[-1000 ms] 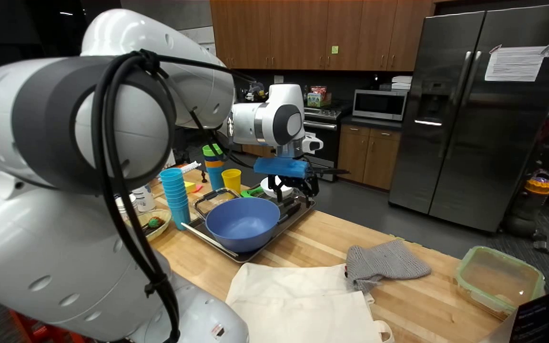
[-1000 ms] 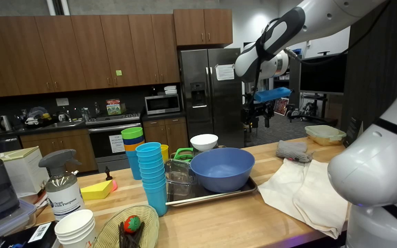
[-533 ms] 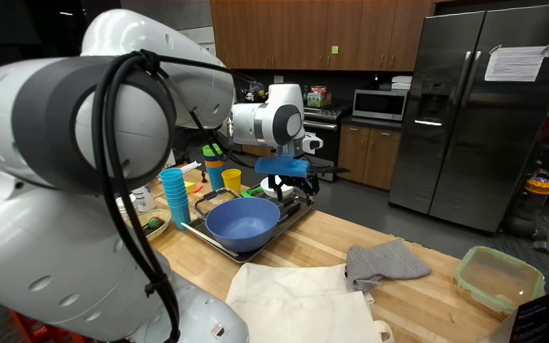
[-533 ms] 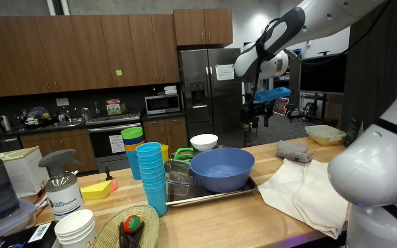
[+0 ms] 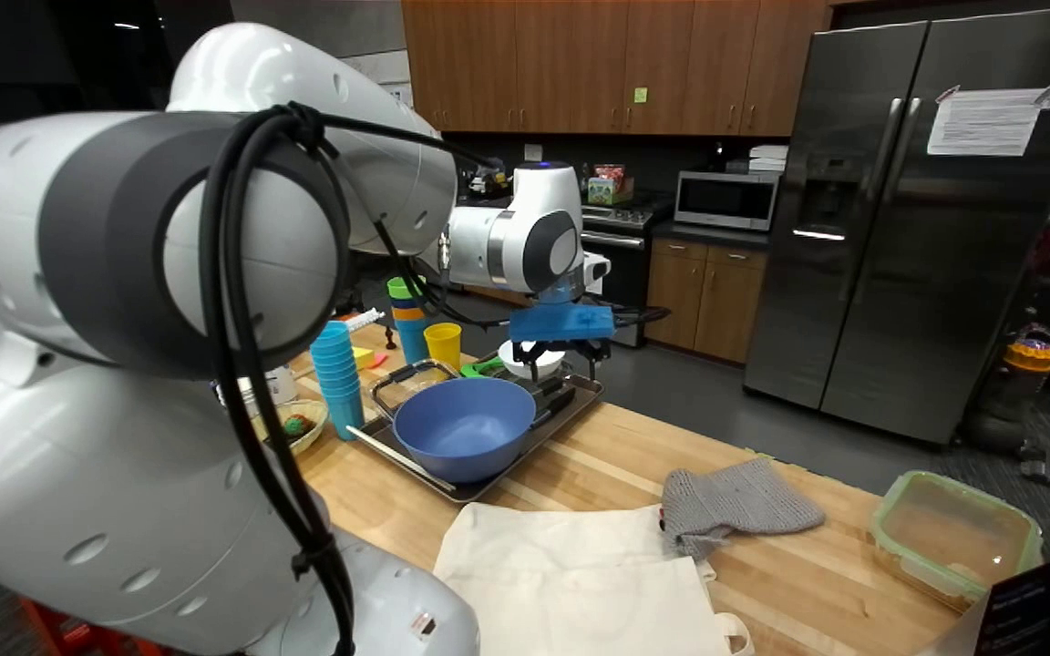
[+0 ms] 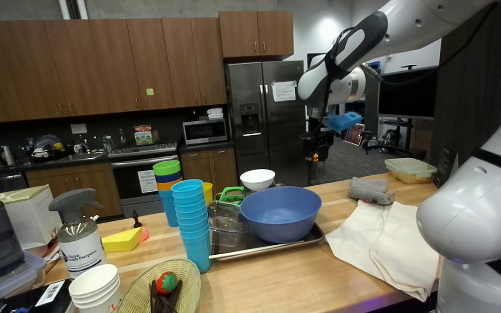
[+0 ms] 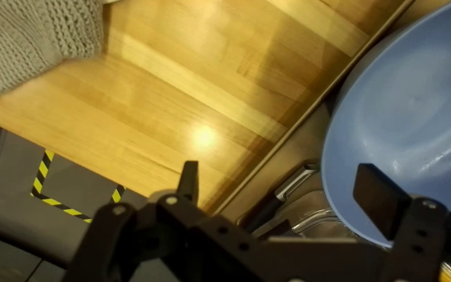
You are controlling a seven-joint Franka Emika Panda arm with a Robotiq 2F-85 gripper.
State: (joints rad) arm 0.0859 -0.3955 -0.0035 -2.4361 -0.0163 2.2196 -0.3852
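Round blue bowl sits mouth-up on the tray — end effector aloft nearby, jaws wide apart.

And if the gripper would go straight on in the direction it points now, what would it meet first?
Pointing down, the gripper would probably meet the dark-handled tool in the tray; depth is unclear, so it might catch the rim of the blue bowl first.

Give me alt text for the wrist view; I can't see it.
An open, empty gripper spans the bottom edge, with a blue bowl on a tray at right. A wooden table fills the middle, and a knitted cloth lies at upper left.
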